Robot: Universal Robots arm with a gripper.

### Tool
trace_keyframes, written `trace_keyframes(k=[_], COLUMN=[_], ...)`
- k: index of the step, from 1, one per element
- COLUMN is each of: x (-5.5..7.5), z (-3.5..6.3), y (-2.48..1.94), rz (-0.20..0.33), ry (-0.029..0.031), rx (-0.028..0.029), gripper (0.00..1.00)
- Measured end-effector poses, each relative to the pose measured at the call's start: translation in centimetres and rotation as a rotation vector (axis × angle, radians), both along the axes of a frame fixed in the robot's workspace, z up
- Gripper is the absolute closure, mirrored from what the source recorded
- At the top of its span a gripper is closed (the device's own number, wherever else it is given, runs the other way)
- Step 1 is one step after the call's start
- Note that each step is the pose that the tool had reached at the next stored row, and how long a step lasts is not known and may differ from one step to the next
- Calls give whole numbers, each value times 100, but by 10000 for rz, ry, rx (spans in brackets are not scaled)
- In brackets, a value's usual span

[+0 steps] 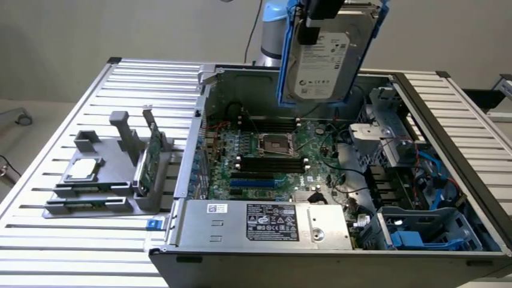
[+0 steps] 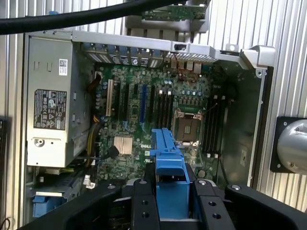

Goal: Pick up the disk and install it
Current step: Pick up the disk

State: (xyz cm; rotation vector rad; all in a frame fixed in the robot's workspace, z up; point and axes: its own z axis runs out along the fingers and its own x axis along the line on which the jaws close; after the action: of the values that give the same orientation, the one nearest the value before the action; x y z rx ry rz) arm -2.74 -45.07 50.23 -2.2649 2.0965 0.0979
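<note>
The disk (image 1: 327,57), a silver-grey drive with a white label in a blue carrier frame, hangs upright in the air above the far side of the open computer case (image 1: 448,138). My gripper (image 1: 322,13) is shut on its upper end. In the wrist view the carrier's blue edge (image 2: 169,163) sticks out between my two black fingers (image 2: 144,203), with the motherboard (image 2: 158,110) far beneath it. The disk touches nothing in the case.
Inside the case are the motherboard (image 1: 272,156), a power supply (image 1: 264,223) at the near side and blue drive-bay parts (image 1: 420,237) at the exterior view's lower right. On the slatted table (image 1: 144,78), a grey fixture (image 1: 100,180) holds a small silver chip (image 1: 83,170) and an upright green card (image 1: 148,162).
</note>
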Motion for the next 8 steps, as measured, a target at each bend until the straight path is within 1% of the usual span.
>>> trace_keyframes(k=[8], x=[365], z=[0], y=[-115], rz=[1], ry=[0], rx=[2], gripper=[67])
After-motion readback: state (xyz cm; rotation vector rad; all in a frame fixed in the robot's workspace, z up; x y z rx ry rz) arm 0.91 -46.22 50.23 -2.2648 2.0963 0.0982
